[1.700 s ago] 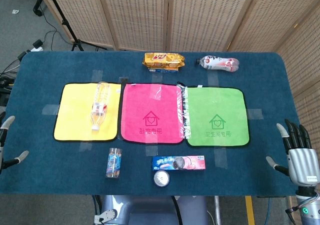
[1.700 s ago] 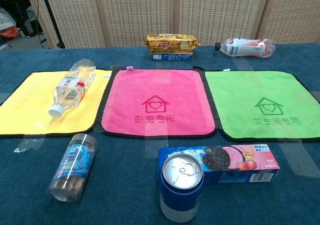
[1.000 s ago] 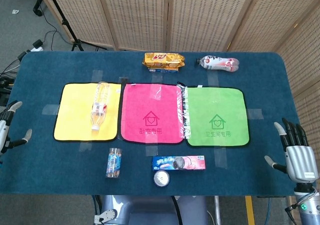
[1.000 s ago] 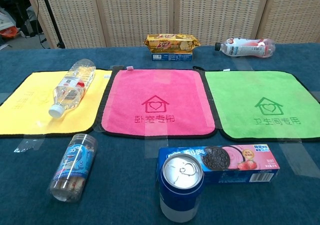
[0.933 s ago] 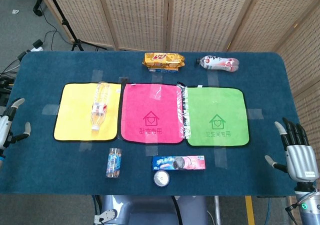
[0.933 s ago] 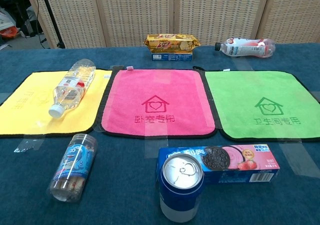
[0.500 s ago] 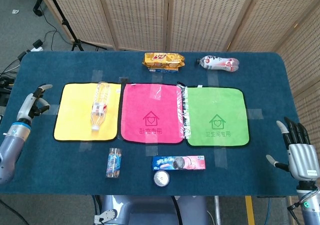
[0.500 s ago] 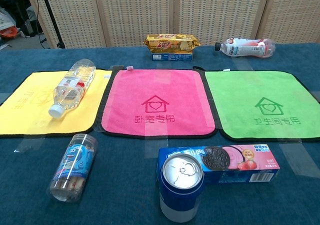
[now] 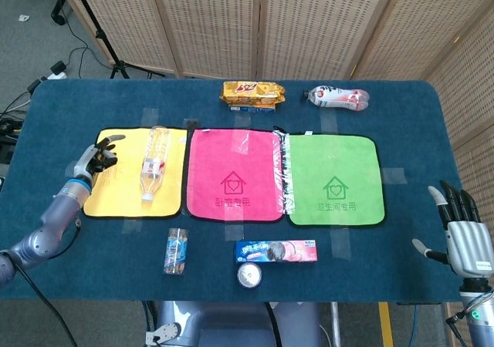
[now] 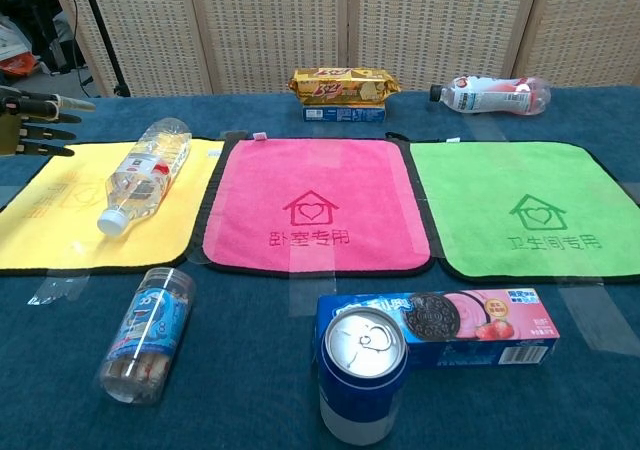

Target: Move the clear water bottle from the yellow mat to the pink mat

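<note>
The clear water bottle point(image 9: 154, 162) point(image 10: 145, 173) lies on its side on the right half of the yellow mat point(image 9: 116, 193) point(image 10: 60, 225), white cap toward me. The pink mat point(image 9: 233, 175) point(image 10: 315, 205) lies just right of it with nothing on it. My left hand point(image 9: 95, 157) point(image 10: 30, 123) hovers partly closed over the yellow mat's left part, fingers curled, a short way left of the bottle and apart from it. My right hand point(image 9: 463, 235) stays open off the table's near right corner, holding nothing.
A green mat point(image 9: 334, 179) lies right of the pink one. A biscuit pack point(image 9: 253, 93) and a pink-labelled bottle point(image 9: 338, 97) lie at the back. A small clear jar point(image 9: 176, 250), a cookie box point(image 9: 276, 250) and a blue can point(image 10: 361, 372) sit at the front.
My left hand has swung in from the table's left edge to above the yellow mat's left part. The bottle and my right hand have stayed put.
</note>
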`<state>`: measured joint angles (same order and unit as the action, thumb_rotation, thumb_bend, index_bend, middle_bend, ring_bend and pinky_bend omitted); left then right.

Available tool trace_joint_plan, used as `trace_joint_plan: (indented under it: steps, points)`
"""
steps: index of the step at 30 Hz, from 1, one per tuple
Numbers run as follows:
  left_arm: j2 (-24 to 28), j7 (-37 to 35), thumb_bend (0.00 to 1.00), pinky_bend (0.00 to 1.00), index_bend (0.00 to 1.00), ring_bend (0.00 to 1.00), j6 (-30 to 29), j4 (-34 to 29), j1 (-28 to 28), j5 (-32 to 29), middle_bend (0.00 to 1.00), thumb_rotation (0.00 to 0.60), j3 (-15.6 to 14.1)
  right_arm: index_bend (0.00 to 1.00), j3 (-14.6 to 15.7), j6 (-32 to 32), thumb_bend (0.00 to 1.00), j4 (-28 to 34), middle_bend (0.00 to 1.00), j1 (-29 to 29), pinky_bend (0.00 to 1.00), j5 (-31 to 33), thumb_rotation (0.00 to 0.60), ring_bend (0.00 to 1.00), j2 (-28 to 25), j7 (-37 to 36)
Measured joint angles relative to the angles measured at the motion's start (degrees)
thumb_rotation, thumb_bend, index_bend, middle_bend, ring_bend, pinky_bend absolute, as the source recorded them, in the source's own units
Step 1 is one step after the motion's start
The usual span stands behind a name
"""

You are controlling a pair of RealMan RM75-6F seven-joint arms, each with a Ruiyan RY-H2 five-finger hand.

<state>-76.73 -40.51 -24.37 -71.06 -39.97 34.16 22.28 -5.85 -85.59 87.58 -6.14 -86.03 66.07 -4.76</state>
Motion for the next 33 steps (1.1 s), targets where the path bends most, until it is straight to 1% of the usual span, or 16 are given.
trace_joint_plan:
  steps: [4,7,9,11,13,16,20,26,33]
  points:
    - [-1.22,0.81,1.00,0.08,0.24,0.05,-0.01,0.81,-1.22,-2.90,0.04,0.600,-0.13,0.00,0.01,0.10,0.00,0.08,0.00,-0.02,0.00,0.07,0.600,0.00,-0.13,-0.20]
    - [-2.29,1.44,1.00,0.08,0.23,0.02,-1.33,1.28,-1.75,-5.16,0.02,0.600,-0.30,0.00,-0.04,0.29,0.00,0.03,0.00,-0.04,0.00,0.34,0.600,0.00,-0.21,-0.53]
    - [-2.97,2.54,0.99,0.08,0.16,0.00,-3.11,1.49,-2.03,-6.45,0.00,0.600,-0.59,0.00,-0.09,0.36,0.00,-0.01,0.00,-0.06,0.00,0.46,0.600,0.00,-0.26,-0.66]
    - [-3.42,4.05,0.93,0.08,0.03,0.00,-4.27,1.67,-2.28,-7.78,0.00,0.600,-0.95,0.00,-0.07,0.34,0.00,0.02,0.00,-0.06,0.00,0.43,0.600,0.00,-0.28,-0.71]
    - [-3.66,5.25,0.89,0.07,0.00,0.00,-4.26,1.88,-2.48,-8.66,0.00,0.600,-1.26,0.00,-0.04,0.30,0.00,0.13,0.00,-0.05,0.00,0.35,0.600,0.00,-0.33,-0.73]
    - [-4.03,6.58,0.87,0.07,0.00,0.00,-3.90,2.12,-2.62,-9.09,0.00,0.600,-1.46,0.00,0.03,0.19,0.00,0.26,0.00,-0.02,0.00,0.21,0.600,0.00,-0.34,-0.61]
    - [-4.07,7.10,0.88,0.07,0.00,0.00,-2.43,2.01,-2.57,-8.84,0.00,0.600,-1.25,0.00,0.16,0.20,0.00,0.37,0.00,-0.02,0.00,0.07,0.600,0.00,-0.35,-0.48]
    - [-4.71,6.62,0.89,0.07,0.00,0.00,-0.46,2.31,-2.50,-9.08,0.00,0.600,0.43,0.00,0.22,0.28,0.00,0.46,0.00,-0.04,0.00,0.04,0.600,0.00,-0.44,-0.55]
    - [-6.79,6.20,0.91,0.07,0.00,0.00,0.68,3.04,-3.94,-11.79,0.00,0.600,1.32,0.00,0.24,0.54,0.00,0.55,0.00,-0.09,0.00,0.16,0.600,0.00,-0.68,-1.07]
